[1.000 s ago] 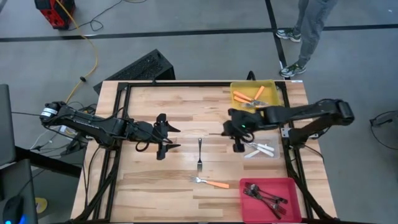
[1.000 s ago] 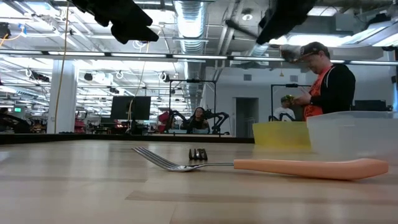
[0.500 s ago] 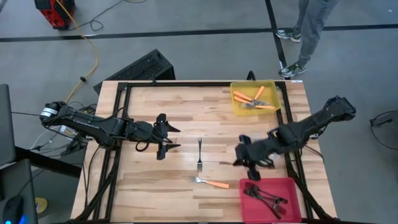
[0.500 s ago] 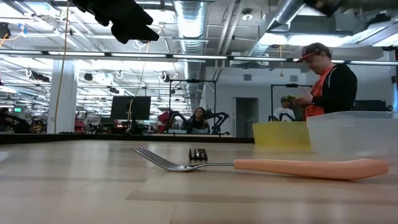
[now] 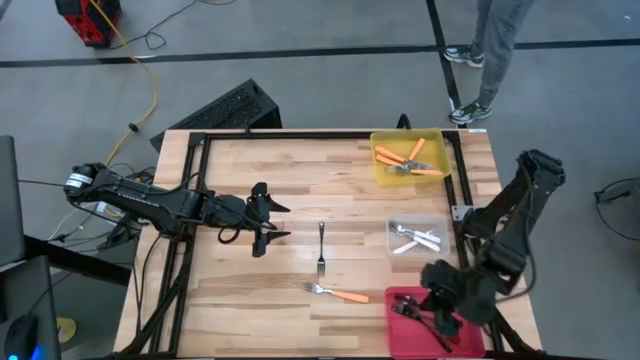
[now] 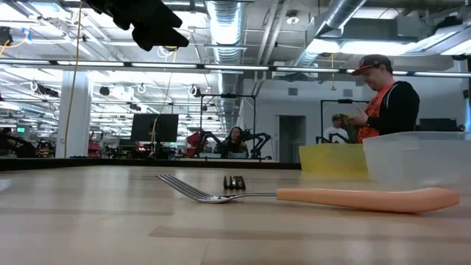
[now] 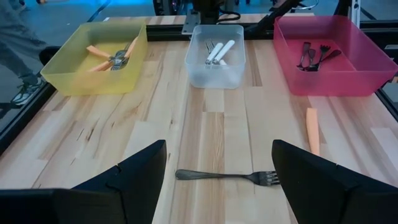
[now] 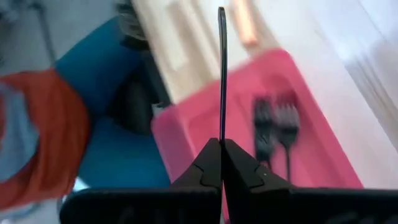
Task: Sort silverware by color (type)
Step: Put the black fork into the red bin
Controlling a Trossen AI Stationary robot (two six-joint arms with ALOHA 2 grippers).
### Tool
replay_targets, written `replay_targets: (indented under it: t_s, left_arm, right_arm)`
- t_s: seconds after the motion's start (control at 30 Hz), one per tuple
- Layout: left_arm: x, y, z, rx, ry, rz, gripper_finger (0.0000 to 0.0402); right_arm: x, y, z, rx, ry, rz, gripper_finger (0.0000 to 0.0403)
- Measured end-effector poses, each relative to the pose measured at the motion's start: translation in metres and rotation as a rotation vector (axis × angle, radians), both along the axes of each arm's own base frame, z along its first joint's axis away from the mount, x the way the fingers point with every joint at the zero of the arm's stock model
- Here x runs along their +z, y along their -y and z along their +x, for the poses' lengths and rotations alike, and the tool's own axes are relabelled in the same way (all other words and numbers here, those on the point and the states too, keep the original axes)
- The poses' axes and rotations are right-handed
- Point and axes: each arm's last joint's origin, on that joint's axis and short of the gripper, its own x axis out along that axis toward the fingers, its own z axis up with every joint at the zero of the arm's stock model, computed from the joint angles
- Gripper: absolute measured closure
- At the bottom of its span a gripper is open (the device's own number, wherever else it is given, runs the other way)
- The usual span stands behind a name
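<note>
My right gripper (image 5: 436, 290) hovers over the red bin (image 5: 470, 335) at the near right and is shut on a dark fork (image 8: 221, 74). The bin holds several dark forks (image 8: 273, 134). My left gripper (image 5: 270, 220) waits open above the table's left middle, its fingers (image 7: 124, 180) standing apart with nothing between them; a dark fork (image 7: 224, 176) lies flat on the wood beyond their tips. An orange-handled fork (image 5: 340, 293) lies flat near the front edge, also in the low view (image 6: 309, 196). My right gripper pinches one end of the dark fork (image 8: 221, 132) between its two fingertips. The fork sticks straight out ahead of the fingers, seen edge-on as a thin line. It is lifted clear above the red bin. Which end is held I cannot tell.
A yellow bin (image 5: 408, 158) with orange-handled forks stands at the far right, and a clear bin (image 5: 418, 237) with pale forks sits between it and the red one. A person (image 6: 383, 96) stands beyond the table's far edge. The two loose forks lie on the wood between the arms.
My right gripper has swung from beside the clear bin toward the table's near edge, ending over the red bin. Its wrist has rolled, it has stayed shut on the dark fork, and it has left the low view.
</note>
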Motion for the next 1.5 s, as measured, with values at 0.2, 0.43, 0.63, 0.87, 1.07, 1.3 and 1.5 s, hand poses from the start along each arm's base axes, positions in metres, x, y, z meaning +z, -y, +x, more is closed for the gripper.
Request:
replay_targets:
  t_s: [0.2, 0.43, 0.63, 0.87, 1.07, 1.3, 1.5]
  left_arm:
    - [0.002, 0.000, 0.001, 0.000, 0.020, -0.003, 0.0127]
    - [0.002, 0.000, 0.001, -0.001, 0.023, 0.001, 0.0127]
    - [0.003, 0.000, 0.001, 0.002, 0.034, -0.006, 0.0127]
    - [0.003, 0.000, 0.002, 0.002, 0.039, -0.007, 0.0127]
    - [0.003, 0.000, 0.002, 0.002, 0.040, -0.007, 0.0127]
    - [0.005, 0.000, 0.002, -0.001, 0.054, -0.001, 0.0127]
    - [0.005, 0.000, 0.002, -0.005, 0.054, 0.001, 0.0127]
  right_arm:
    - [-0.020, -0.016, -0.026, -0.169, -0.149, -0.030, 0.0382]
    - [-0.051, -0.042, -0.025, -0.165, -0.216, -0.111, 0.0382]
    - [-0.078, -0.058, -0.019, -0.124, -0.335, -0.148, 0.0382]
    - [-0.106, -0.071, -0.014, -0.120, -0.381, -0.205, 0.0382]
    - [-0.123, -0.076, -0.009, -0.101, -0.394, -0.257, 0.0382]
    - [-0.123, -0.074, -0.006, -0.096, -0.401, -0.265, 0.0359]
    - [-0.124, -0.072, -0.005, -0.093, -0.411, -0.269, 0.0354]
